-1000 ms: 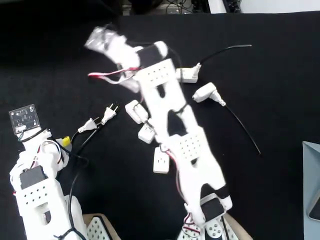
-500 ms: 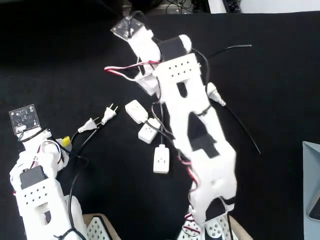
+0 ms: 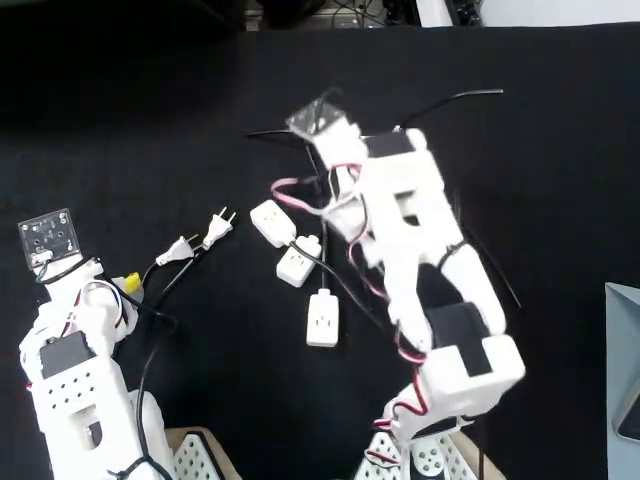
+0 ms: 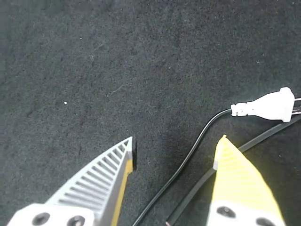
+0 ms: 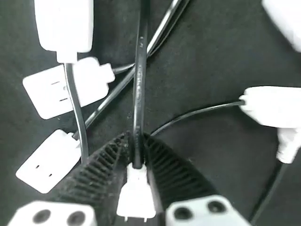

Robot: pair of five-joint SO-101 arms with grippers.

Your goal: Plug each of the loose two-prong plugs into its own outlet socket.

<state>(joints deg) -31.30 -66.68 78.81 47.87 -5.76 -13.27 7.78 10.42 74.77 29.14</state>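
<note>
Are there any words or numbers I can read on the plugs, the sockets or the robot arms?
Nothing here is readable.
Black cord of the two-prong plug in the right gripper: faint marks, too small to read.
Outlet sockets: slots only, no letters.
Small board on the left arm: dots only, too small to tell.

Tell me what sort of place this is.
Probably a robotics lab or hobby workbench. The left arm and right arm stand at a black-clothed table, loose plugs and outlet sockets are laid out like a test, and the right gripper grips a held plug.
</note>
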